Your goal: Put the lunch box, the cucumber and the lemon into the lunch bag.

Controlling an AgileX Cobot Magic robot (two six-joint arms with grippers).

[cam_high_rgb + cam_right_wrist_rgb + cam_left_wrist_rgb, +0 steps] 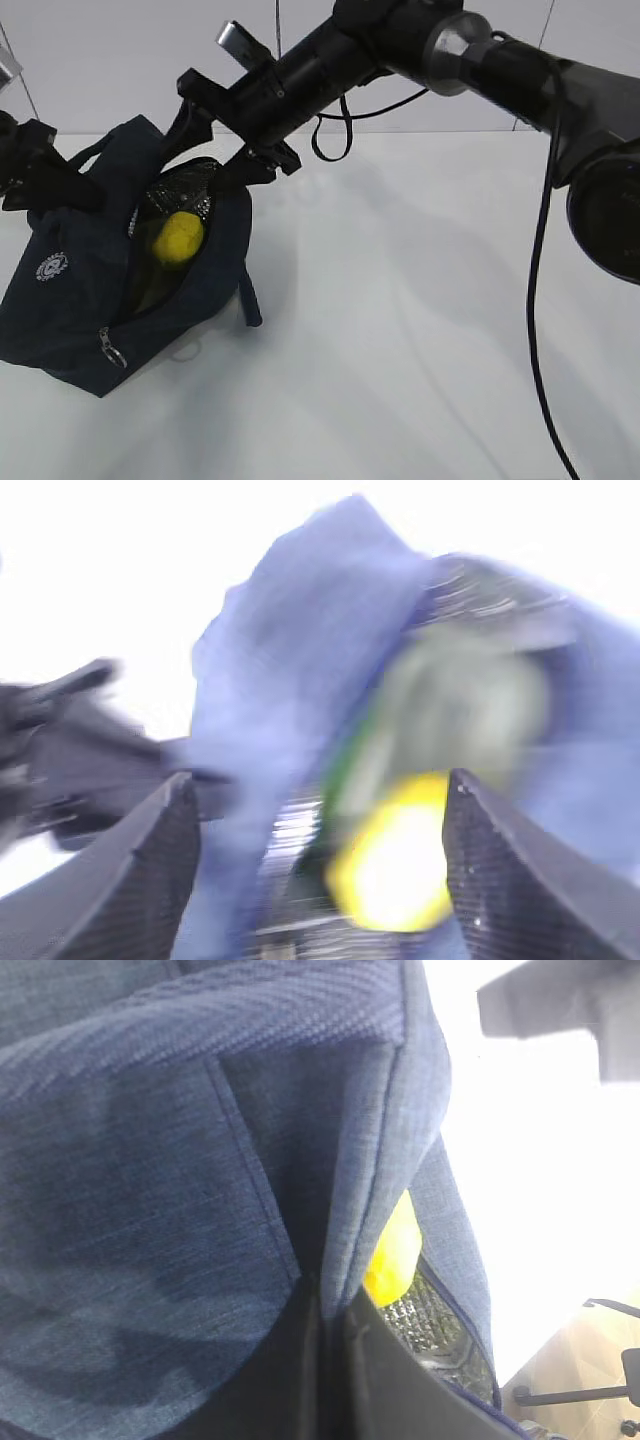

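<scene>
- Left half of the exterior view: lunch bag (80, 290) slumped on the white bench (420, 330), mouth gaping toward the camera, silver lining showing.
- Lemon (177, 240) sits inside the opening, centre-left of frame; nothing is touching it.
- Right wrist view (blurred): a pale greenish-grey mass lies behind the lemon, with a strip of darker green at its left edge. Likely the lunch box and cucumber, but too smeared to confirm.
- Right gripper (215, 140) at upper left, just above the bag's rim; jaws spread wide and empty, with the lemon seen between them in its wrist view.
- Left gripper (35, 165) at far left edge, against the bag's rear fabric. Its wrist view shows mostly navy cloth up close; cannot tell whether the jaws are clamped.
- Judgement: contents look loaded and the release is done.
- To do it well: lift the right arm straight up and clear of rim and handles, so nothing snags and tips the bag.
- Left side should steady the bag until the right arm is clear.
</scene>
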